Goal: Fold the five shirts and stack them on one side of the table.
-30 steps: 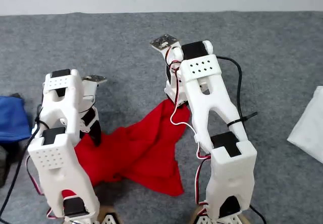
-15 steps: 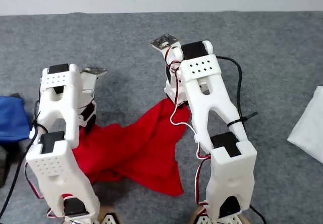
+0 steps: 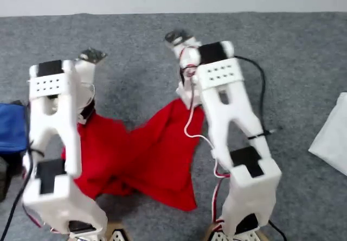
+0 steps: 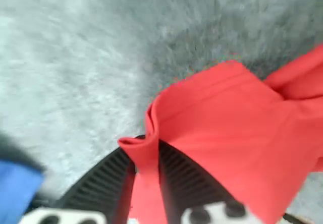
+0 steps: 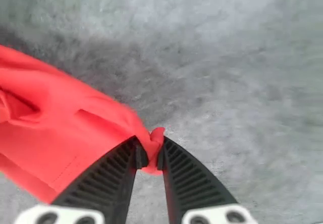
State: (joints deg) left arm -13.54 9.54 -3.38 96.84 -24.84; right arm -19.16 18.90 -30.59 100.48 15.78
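A red shirt [image 3: 143, 157] hangs crumpled between the two arms over the grey table. My left gripper [image 4: 146, 156] is shut on a fold of the red shirt [image 4: 237, 118] at its left side, lifted off the table. My right gripper [image 5: 150, 156] is shut on a pinch of the red shirt [image 5: 55, 128] at its upper right corner. In the high view the left arm [image 3: 51, 121] stands over the cloth's left part and the right arm [image 3: 227, 111] over its right edge. A blue shirt [image 3: 12, 128] lies at the table's left edge.
A white shirt [image 3: 332, 138] lies at the right edge of the table. A dark item [image 3: 3, 170] sits below the blue shirt. The grey table [image 3: 130, 45] stretches bare behind the arms.
The left arm has risen and swung back, lifting the shirt's left side off the table. The right arm has also lifted slightly, pulling its corner up.
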